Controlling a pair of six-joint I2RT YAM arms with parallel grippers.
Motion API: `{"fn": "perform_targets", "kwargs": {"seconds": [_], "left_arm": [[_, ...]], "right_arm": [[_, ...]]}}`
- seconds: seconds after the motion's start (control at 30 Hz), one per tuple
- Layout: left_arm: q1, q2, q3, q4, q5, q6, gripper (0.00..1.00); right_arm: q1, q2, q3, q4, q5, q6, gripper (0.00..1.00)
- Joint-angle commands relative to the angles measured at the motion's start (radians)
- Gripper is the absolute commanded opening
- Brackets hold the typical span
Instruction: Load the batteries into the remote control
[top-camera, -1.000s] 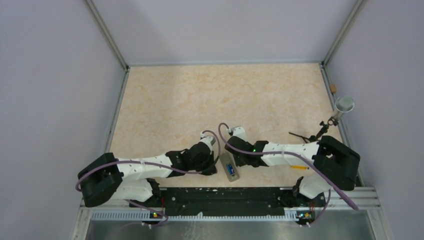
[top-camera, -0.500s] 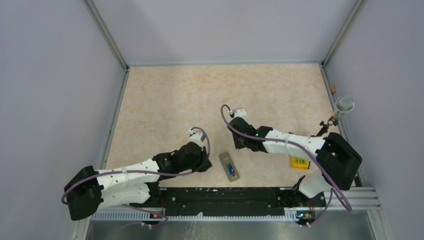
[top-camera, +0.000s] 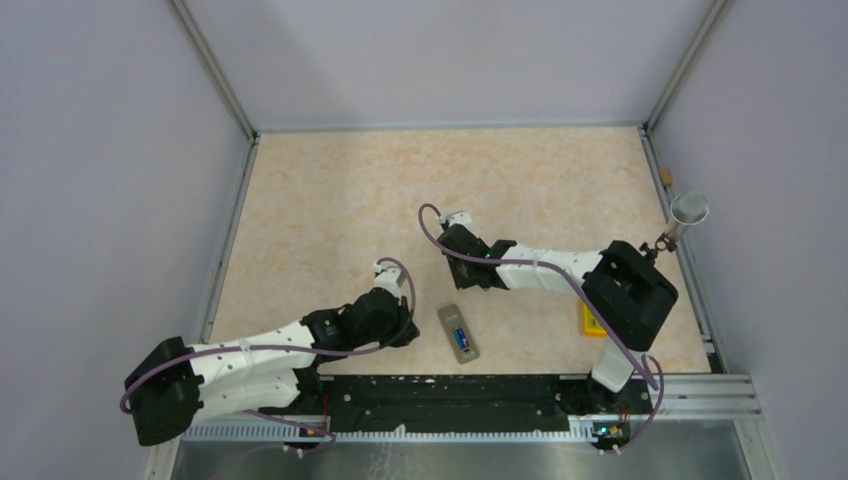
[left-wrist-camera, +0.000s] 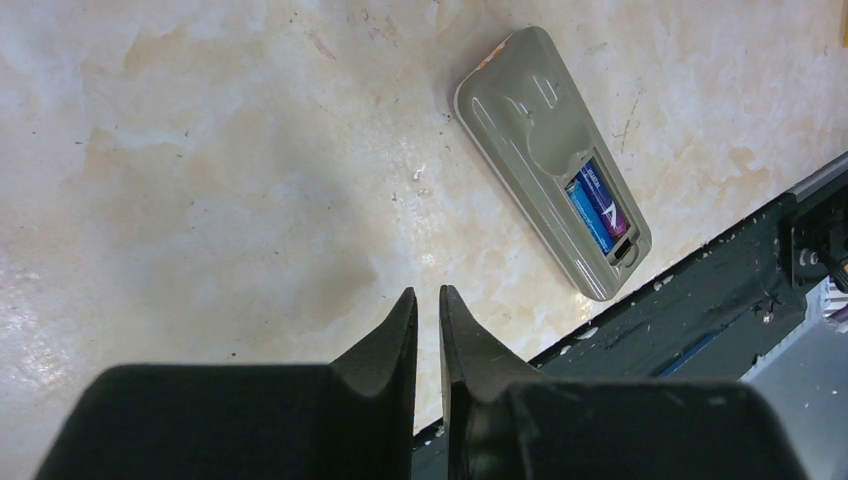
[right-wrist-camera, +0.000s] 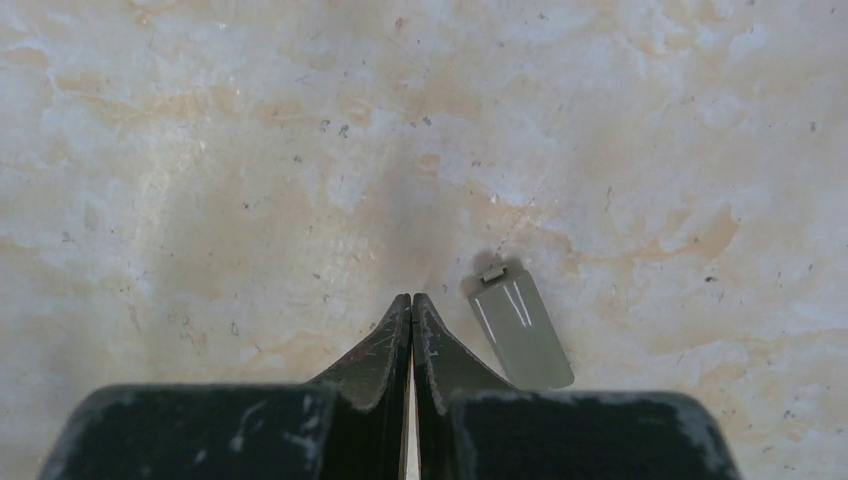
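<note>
Grey remote control (top-camera: 458, 333) on table (top-camera: 330, 200)

Left hand (left-wrist-camera: 427, 292) ajar, right hand (right-wrist-camera: 412, 298) closed.

Yellow box (top-camera: 589, 322) partly behind right arm (top-camera: 545, 270)

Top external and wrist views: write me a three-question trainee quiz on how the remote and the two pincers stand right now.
1. True or false: the remote control lies buttons up.
2. Which pincer is fully shut? A) left B) right
3. Fill in: the loose grey cover lies beside the ___ pincer.
Key: 1 false, its grey back faces up, with a blue battery in the recess. 2 B: the right pincer is closed, while the left pincer shows a slit. 3 right.
</note>
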Motion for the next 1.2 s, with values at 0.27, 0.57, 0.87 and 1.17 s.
{"fn": "perform_targets", "kwargs": {"seconds": [0.27, 0.57, 0.87, 1.17], "left_arm": [[0.008, 0.013, -0.006, 0.046, 0.010, 0.000, 0.14], [0.008, 0.035, 0.005, 0.057, 0.015, 0.002, 0.14], [0.008, 0.053, 0.015, 0.063, 0.021, 0.008, 0.14], [0.009, 0.068, 0.021, 0.073, 0.031, 0.015, 0.14]], "right_arm": [[-0.043, 0.069, 0.076, 0.007, 0.016, -0.031, 0.00], [-0.074, 0.087, 0.061, -0.005, 0.043, -0.021, 0.00], [-0.124, 0.076, 0.035, -0.023, 0.078, -0.005, 0.00], [-0.151, 0.045, -0.029, -0.039, 0.115, 0.022, 0.00]]}}
